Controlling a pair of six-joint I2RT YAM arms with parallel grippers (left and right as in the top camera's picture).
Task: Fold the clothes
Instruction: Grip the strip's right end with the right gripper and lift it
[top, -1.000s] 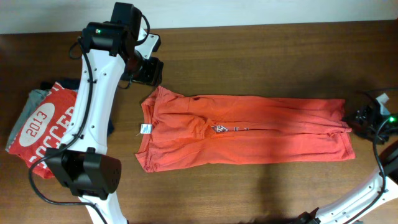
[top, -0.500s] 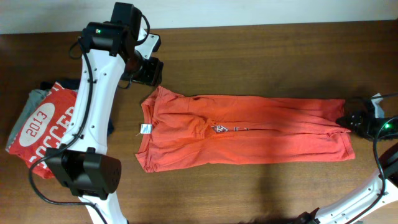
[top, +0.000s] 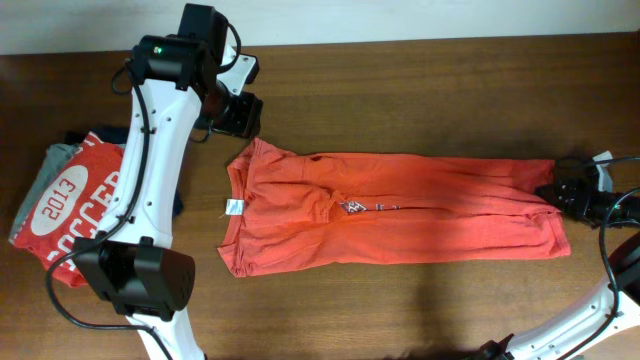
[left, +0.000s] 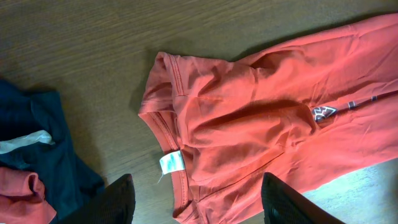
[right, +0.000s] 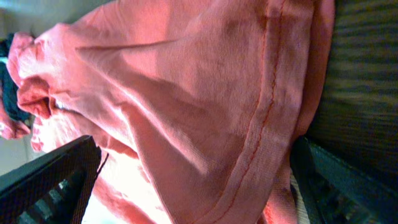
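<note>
- While one orange-red T-shirt (top: 400, 210) lay across the middle of the wooden table (top: 420, 70), it was doubled lengthwise into a single long band, with the collar end to the left and the hem end to the right.
- One small white neck tag (top: 232, 207) showed at the collar edge. Only one sliver of dark print (top: 353, 206) peeked out along the centre fold.
- Two white arms worked the table, one per side, each with one gripper.
- The left gripper (top: 236, 108) hung above the table just beyond the shirt's upper-left corner. In the left wrist view its two fingers (left: 121, 199) stood wide apart with nothing between them, and the collar and tag lay below.
- The right gripper (top: 562, 193) sat at the far right end of the shirt, against the hem. In the right wrist view its two fingers (right: 50, 183) were spread, one on each side of the frame, and the stitched hem filled the gap between them – not pinched.
- One stack of folded garments sat at the left edge of the table, well apart from the shirt. It counted three pieces: one red shirt printed "2013" (top: 75, 200) on top, one grey piece (top: 40, 172) under it, and one dark navy piece (left: 37, 143), clearer in the left wrist view.
</note>
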